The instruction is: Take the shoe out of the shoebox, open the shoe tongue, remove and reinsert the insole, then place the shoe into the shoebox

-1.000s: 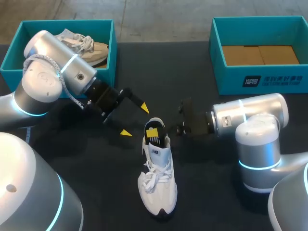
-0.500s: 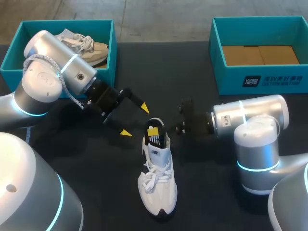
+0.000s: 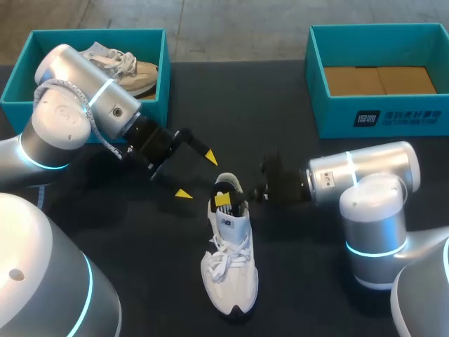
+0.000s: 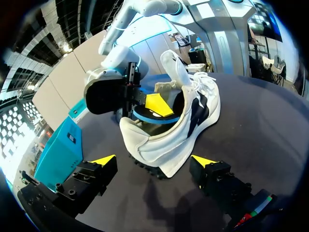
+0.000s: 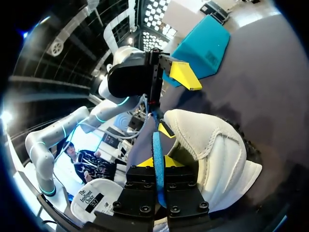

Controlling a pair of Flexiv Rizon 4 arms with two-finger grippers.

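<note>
Step in hand, probably reinsertion: right jaws clamped on insole (image 5: 156, 150) at shoe (image 3: 230, 267) heel; left jaws wide apart, empty; next, feed insole toeward, flat.

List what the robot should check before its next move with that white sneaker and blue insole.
1. Right gripper shut on the thin blue insole: ok.
2. Insole at the heel opening of the white lace-up sneaker: ok.
3. Insole lying flat inside: cannot tell.
4. Left gripper open, apart from the sneaker: ok.
5. Sneaker upright on the black table: ok.
6. Tongue pulled up: ok.
</note>
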